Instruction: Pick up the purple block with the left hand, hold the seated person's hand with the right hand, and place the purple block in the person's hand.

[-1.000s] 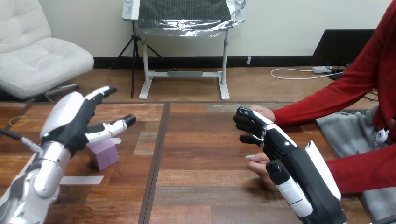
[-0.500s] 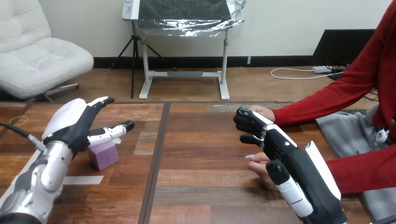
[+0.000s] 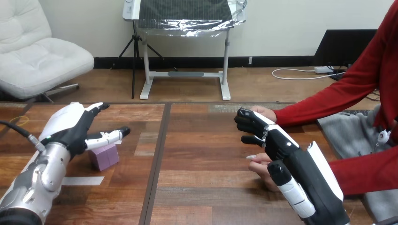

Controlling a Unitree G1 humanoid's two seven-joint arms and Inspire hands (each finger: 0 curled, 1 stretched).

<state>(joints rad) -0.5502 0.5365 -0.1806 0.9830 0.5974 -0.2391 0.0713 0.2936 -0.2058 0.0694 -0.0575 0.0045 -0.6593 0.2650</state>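
Head view. Left hand, spread wide and holding nothing, hovered above and just left of the purple block, which sat on the wooden table beneath the thumb. A sound grasp would likely call for lowering the hand squarely, so that thumb and fingers close on opposite faces without nudging the block. A white tape strip lay near the block, and bare boards on its other sides left room to approach. Well apart at right, the right hand lay against the person's hand; whether it gripped could not be told.
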